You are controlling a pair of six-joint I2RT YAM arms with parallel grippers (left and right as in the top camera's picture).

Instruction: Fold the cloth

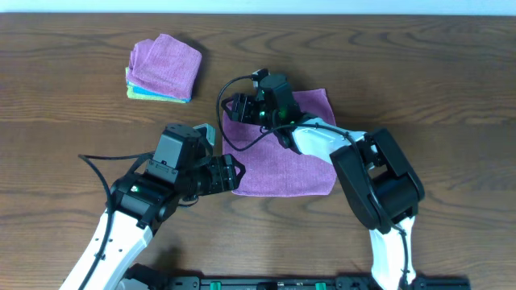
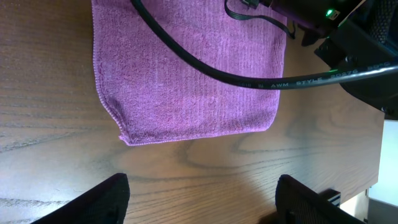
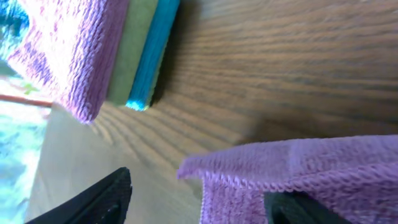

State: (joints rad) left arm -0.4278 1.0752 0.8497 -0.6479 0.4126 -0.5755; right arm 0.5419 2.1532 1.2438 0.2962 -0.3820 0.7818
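On the table (image 1: 419, 80), the cloth (image 1: 282, 157) lies flat at the middle, its left edge running near to far between your two pincers. Your right gripper (image 1: 235, 107) stands spread around the far-left corner (puckered up between the fingers, not yet pinched). Your left gripper (image 1: 231, 174), also spread, sits just short of the near-left corner.

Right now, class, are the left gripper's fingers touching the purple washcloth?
Apart. The left wrist view shows bare table between the left fingers and the purple washcloth's near edge.
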